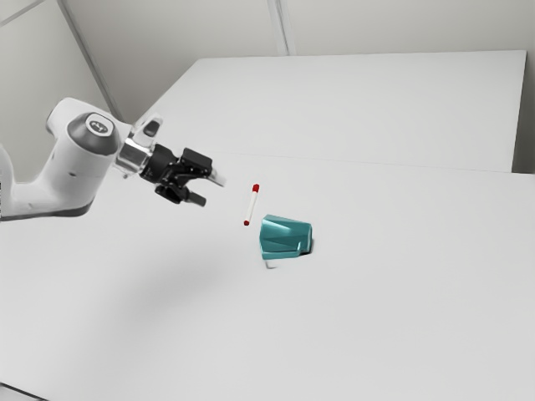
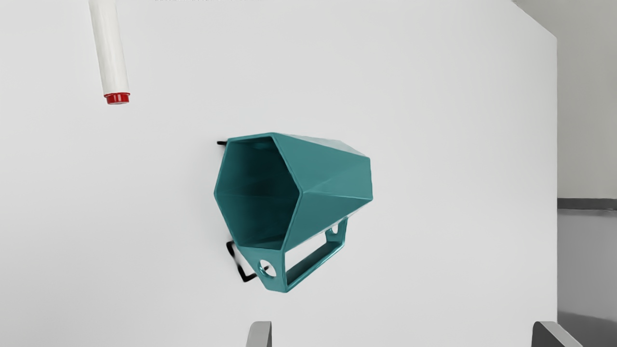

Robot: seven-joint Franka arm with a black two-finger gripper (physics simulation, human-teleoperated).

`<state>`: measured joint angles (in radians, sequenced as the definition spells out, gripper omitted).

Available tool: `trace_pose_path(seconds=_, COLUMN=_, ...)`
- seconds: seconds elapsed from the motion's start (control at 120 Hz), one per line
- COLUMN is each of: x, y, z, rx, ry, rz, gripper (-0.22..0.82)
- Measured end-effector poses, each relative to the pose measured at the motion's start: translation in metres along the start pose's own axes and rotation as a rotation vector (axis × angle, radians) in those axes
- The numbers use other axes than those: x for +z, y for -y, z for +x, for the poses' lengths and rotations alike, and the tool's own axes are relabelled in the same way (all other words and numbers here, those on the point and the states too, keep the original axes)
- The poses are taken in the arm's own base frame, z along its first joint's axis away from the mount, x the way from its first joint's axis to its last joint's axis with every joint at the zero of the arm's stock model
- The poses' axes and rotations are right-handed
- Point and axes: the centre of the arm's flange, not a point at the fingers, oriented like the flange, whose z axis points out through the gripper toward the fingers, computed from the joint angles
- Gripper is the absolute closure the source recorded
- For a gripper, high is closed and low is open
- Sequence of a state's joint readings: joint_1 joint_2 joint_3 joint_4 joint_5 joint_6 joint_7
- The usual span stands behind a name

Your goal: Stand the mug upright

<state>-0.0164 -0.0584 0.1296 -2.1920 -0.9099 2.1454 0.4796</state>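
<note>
Lying on its side, the teal mug (image 1: 286, 237) is at roughly 4 o'clock from the gripper (image 1: 211, 190) in the exterior view, btw. Fingers are spread wide, holding zilch.

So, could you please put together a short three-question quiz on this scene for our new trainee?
1. True or false: the mug lies on its side on the table.

2. Multiple choice: what colour are the two ends of the white marker?
A) blue
B) red
C) green

3. Fill in the missing word: the fingers of the gripper stand apart with nothing held between them, so the gripper is ____.

Key: 1. true; 2. B; 3. open
</note>
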Motion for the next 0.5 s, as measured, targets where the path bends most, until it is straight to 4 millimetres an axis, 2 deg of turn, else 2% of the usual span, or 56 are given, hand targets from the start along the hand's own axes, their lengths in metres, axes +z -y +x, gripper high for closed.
trace_pose_path(seconds=0.208, x=0.036, y=0.034, z=-0.021, rx=-0.047, ry=-0.087, rz=-0.154, gripper=0.02)
trace_pose_path(seconds=0.5, x=0.071, y=0.068, z=-0.026, rx=0.010, ry=-0.179, rz=-0.241, gripper=0.02)
